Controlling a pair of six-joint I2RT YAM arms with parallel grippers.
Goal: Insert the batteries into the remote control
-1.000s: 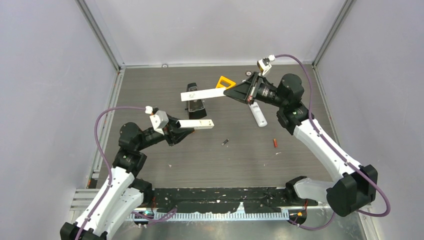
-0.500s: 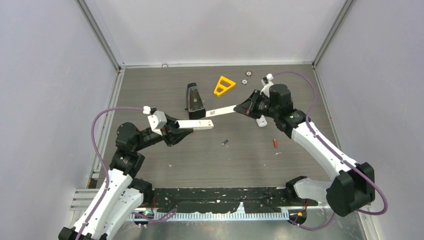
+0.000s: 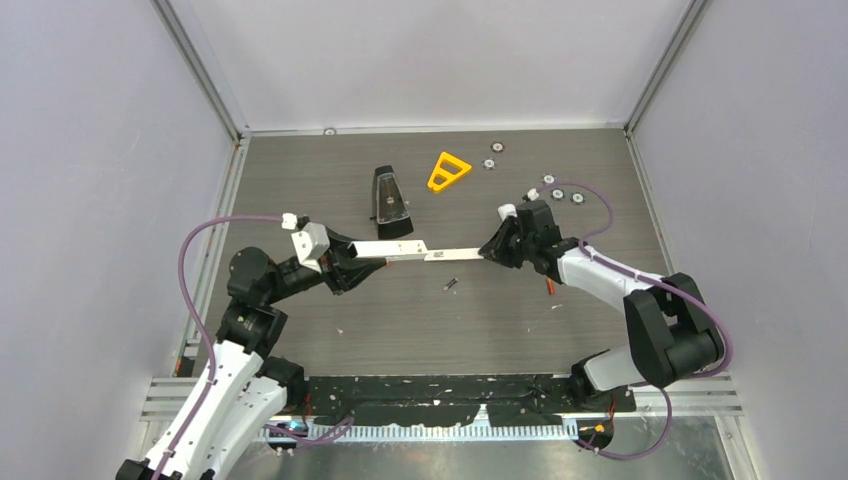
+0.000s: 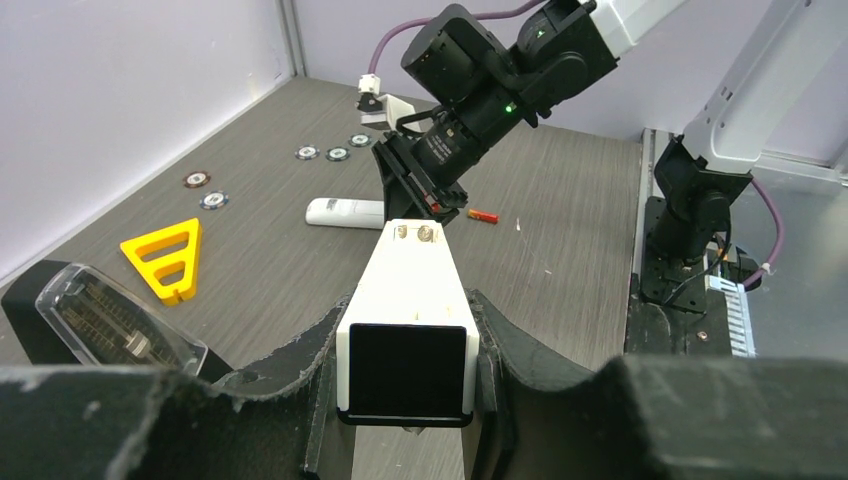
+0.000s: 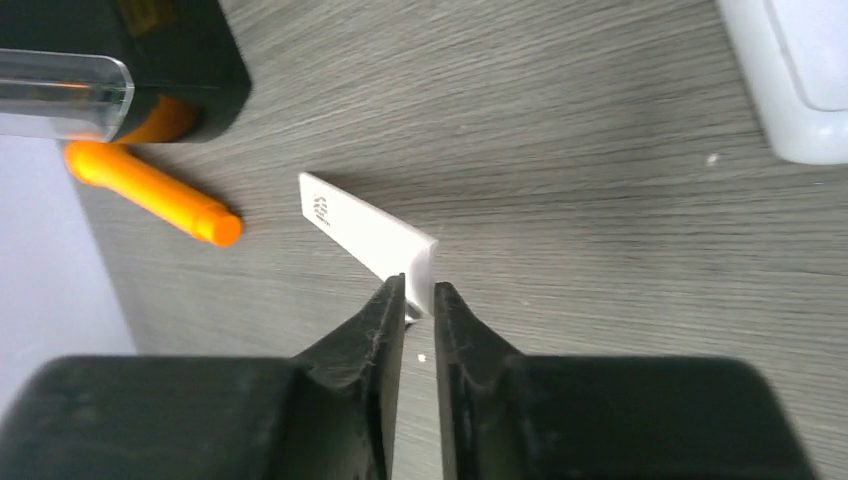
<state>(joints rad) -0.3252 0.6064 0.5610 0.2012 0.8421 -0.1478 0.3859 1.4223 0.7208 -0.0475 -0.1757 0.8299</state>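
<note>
Remote control (image 4: 410, 290), white, held off the table (image 3: 330, 330): the left gripper (image 3: 378, 258) has its fingers clamped on both long sides, and the end with two metal contacts points at the right arm. Thin white cover plate (image 5: 365, 232): one end is pinched between the nearly closed fingers of the right gripper (image 5: 417, 295). Its free end is low near the table, well below the remote's far end; they only seem to meet from above. Batteries: a dark grey battery (image 3: 450, 284) lies loose on the table just below the plate, and a red battery (image 4: 483, 216) lies beside the right wrist, partly covered by that arm from above. Second white remote (image 4: 345, 211): flat on the table behind the right gripper, hidden under the arm in the top view. Black wedge case (image 3: 390, 200) with clear lid and yellow triangle (image 3: 447, 170): beyond the held remote. Silver discs (image 3: 560, 193): scattered toward the far right corner.
</note>
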